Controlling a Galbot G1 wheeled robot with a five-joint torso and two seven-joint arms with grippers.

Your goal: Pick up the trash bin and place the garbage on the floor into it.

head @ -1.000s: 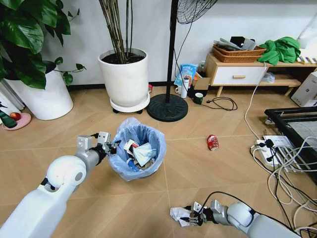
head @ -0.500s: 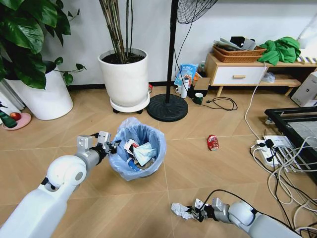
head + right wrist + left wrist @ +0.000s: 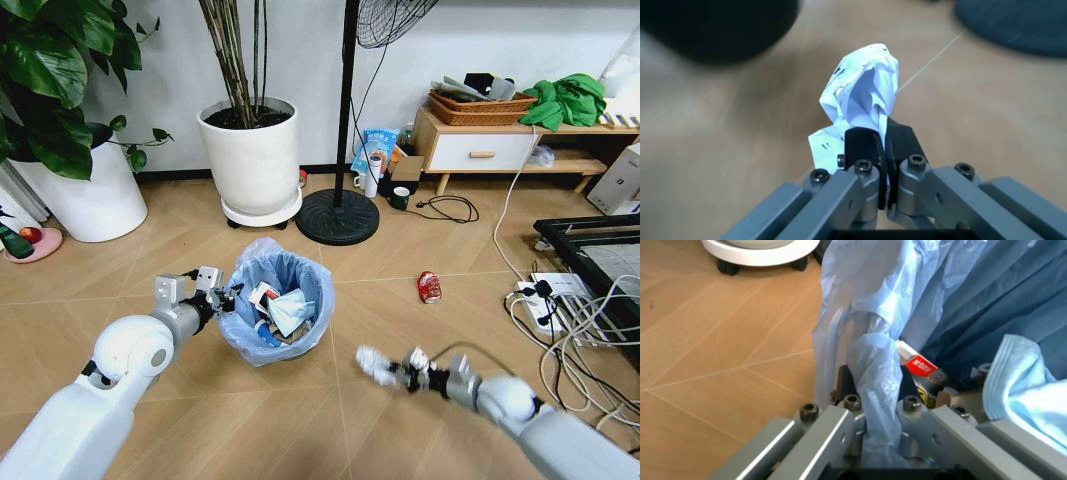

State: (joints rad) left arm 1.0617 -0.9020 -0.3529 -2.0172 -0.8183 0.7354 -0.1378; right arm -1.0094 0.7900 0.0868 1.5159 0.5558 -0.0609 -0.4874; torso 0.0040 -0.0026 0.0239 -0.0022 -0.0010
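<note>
Crushed red can point(image 3: 429, 287) on the floor point(image 3: 380, 250) right of the trash bin point(image 3: 277, 310). My left gripper point(image 3: 222, 297) clamps the bin's rim; right gripper point(image 3: 393, 373) pinches a paper wad point(image 3: 862, 95) above the floor, beside the bin.

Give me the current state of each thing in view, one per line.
Trash bin: held up off the floor, part full of litter, its bag rim pinched.
Left claw: shut on the bin's blue bag.
Right claw: shut on a paper wad, held off the floor beside the bin.
Red can: crushed, lying on the floor, untouched.
</note>
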